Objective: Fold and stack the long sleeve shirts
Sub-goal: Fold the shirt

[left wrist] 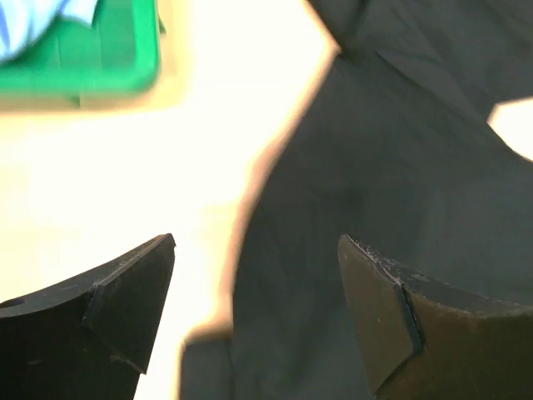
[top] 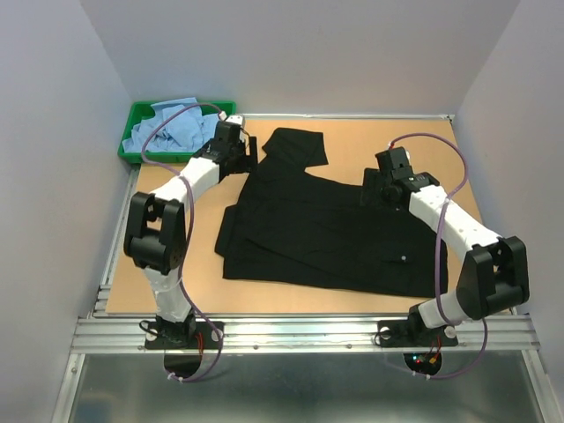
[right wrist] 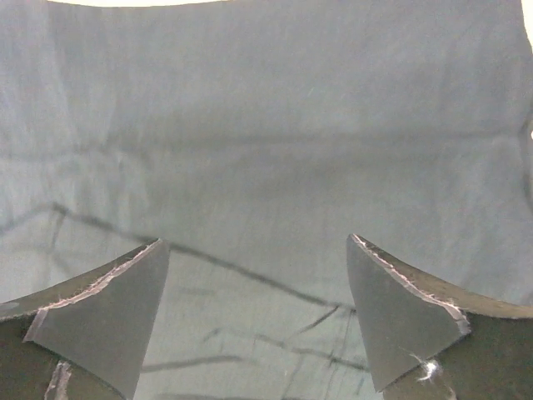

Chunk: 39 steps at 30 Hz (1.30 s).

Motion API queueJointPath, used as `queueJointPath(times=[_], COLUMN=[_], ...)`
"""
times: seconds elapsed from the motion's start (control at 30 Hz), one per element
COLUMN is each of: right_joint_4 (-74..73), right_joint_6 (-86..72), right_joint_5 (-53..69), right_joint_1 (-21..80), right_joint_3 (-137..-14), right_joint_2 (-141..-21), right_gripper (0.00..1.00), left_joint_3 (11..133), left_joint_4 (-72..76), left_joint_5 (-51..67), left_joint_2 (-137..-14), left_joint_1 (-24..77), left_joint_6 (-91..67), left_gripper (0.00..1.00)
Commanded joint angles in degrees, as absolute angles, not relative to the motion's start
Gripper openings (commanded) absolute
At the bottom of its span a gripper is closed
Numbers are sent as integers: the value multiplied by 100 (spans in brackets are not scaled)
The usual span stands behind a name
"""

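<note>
White walls close in a tan desk (top: 176, 295) on three sides, and a black shirt (top: 317, 229) lies spread across its middle, rumpled and partly doubled over itself. One narrower part of the shirt reaches toward the far edge, and a small pale button shows near its near-right corner. In the far-left corner sits a green tray (top: 129, 152), holding a heap of light blue shirts (top: 176, 122).

The left gripper (top: 247, 154) is stretched out over the shirt's far-left edge, just beside the tray. Its wrist view shows the two fingers (left wrist: 125, 304) wide apart with nothing between them — below lie the dark cloth on one side, bare desk on the other, and a corner of the tray at the upper left, all somewhat blurred.

The right gripper (top: 374, 190) is over the shirt's far-right part. Its fingers (right wrist: 400, 312) are also spread wide and hold nothing — only black cloth fills the view beneath them, crossed by a few creases. The left gripper's tips do not touch the cloth; whether the right gripper's tips do cannot be told.
</note>
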<state>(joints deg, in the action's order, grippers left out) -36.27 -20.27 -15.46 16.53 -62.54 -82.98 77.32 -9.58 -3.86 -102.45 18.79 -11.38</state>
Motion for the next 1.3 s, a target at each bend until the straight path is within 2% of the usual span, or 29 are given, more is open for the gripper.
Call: queueJointPath(times=[0.0, 0.27, 0.53, 0.83, 0.93, 0.97, 1.03, 1.07, 1.13, 1.17, 1.23, 1.27], right_joint_4=[-3296, -3287, -3226, -2971, -2892, -2866, -2830, -2813, -2778, -2769, -2699, -2637], right_joint_6=[-1977, -2056, -1969, -1899, -1820, -1811, -1775, -1767, -1775, -1793, -1837, -1837], right_joint_5=[-1961, -1108, -1300, -1573, -1600, -1643, -1609, -1582, -1565, -1530, -1442, -1441], right_joint_1=[1538, 1529, 1529, 1512, 1477, 1433, 1354, 1240, 1117, 933, 652, 572], right_joint_3=[-6592, -6276, -5977, -6178, -6275, -6328, -6398, -6494, -6591, -6661, -6855, -6925], right_joint_2=[-8280, -7656, -7550, -8103, -8270, -8401, -8533, -8647, -8771, -8824, -9043, -9131], right_gripper=[89, 87, 88, 88, 88, 88, 88, 88, 88, 88, 86, 86], left_joint_3=[8489, 9184, 9501, 9808, 9888, 9914, 9940, 9940, 9993, 10019, 9985, 9941], left_joint_4=[-993, -800, -888, -1116, -1125, -1116, -1099, -1046, -1046, -1028, -924, -879], left_joint_5=[443, 1212, 1292, 1582, 1617, 1626, 1696, 1757, 1880, 1977, 2082, 2092], left_joint_2=[-10965, -11882, -12357, -12735, -12718, -12718, -12727, -12735, -12779, -12797, -12779, -12762], left_joint_1=[1636, 1529, 1529, 1529, 1529, 1529, 1529, 1529, 1529, 1529, 1529, 1529], left_joint_6=[-580, -492, -413, -299, -273, -264, -264, -246, -246, -255, -290, -307], left_gripper=[90, 79, 68, 58, 50, 45, 42, 37, 35, 28, 25, 18])
